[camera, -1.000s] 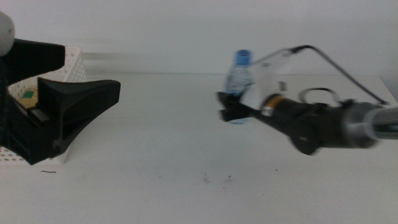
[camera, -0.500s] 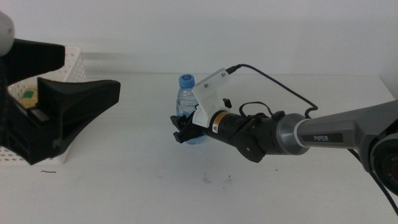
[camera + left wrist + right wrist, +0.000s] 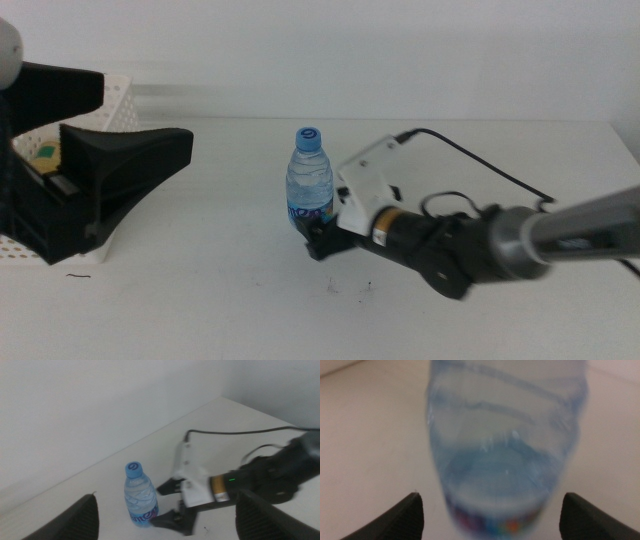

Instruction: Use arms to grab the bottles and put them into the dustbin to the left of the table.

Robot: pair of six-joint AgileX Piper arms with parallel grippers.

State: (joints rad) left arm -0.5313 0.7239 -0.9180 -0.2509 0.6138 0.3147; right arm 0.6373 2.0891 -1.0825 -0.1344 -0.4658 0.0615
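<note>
A small clear water bottle (image 3: 309, 188) with a blue cap stands upright on the white table (image 3: 230, 300), near the middle. My right gripper (image 3: 318, 238) is low to the right of its base, jaws open towards it and not gripping. The left wrist view shows the bottle (image 3: 140, 497) just beside those spread jaws (image 3: 170, 504). In the right wrist view the bottle (image 3: 505, 445) fills the picture, blurred, ahead of the open gripper (image 3: 492, 510). My left gripper (image 3: 145, 118) is open and empty, up at the left over the white dustbin (image 3: 117, 100). No red can is in view.
A yellow and green item (image 3: 45, 153) shows inside the dustbin, mostly hidden by my left gripper. The right arm's black cable (image 3: 480, 165) loops over the table behind it. Small dark specks (image 3: 330, 290) lie on the table in front of the bottle.
My right gripper carried the water bottle leftward and down, set it upright on the table and opened its jaws. The left gripper has not moved.
</note>
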